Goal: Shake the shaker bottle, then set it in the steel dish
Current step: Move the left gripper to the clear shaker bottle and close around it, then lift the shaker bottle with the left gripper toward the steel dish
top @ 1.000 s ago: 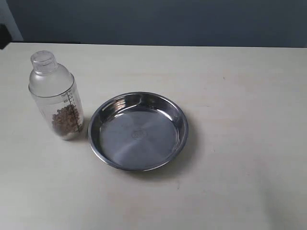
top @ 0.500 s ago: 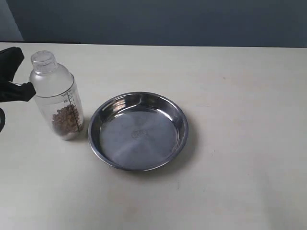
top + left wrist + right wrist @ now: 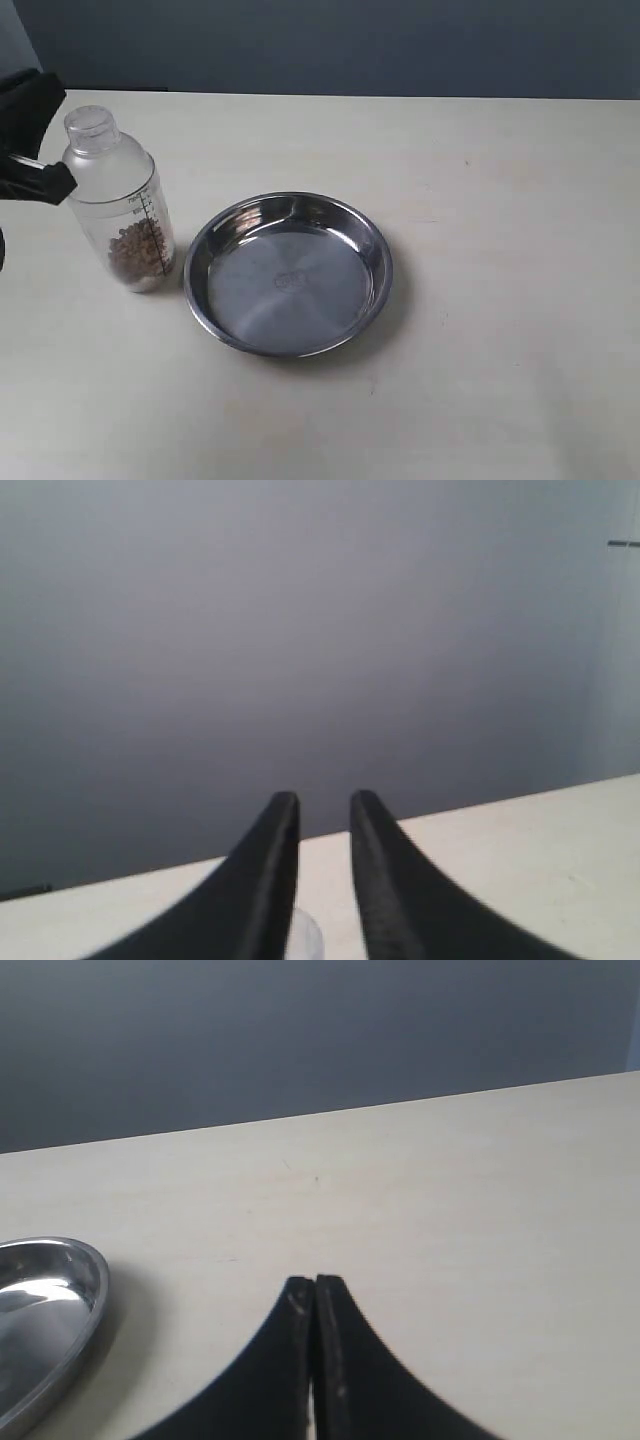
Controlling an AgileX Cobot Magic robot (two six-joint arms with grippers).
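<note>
Fingers narrowly parted, the left gripper [image 3: 325, 802] is hovering beside the shaker bottle [image 3: 115, 200], which is standing upright on the table [image 3: 500, 350] just beside the steel dish [image 3: 290, 290]. So slim a gap may be risking a toppling nudge. The right gripper [image 3: 315, 1282] is resting pressed together. Only the exterior view is showing the whole bottle.

pale cream table [image 3: 500, 380], smooth matte top, faint specks and scuffs, shaker bottle [image 3: 118, 205] standing upright on it toward left side, steel dish [image 3: 381, 250] sitting flat on it just beside bottle on its right, open side up, near table middle
</note>
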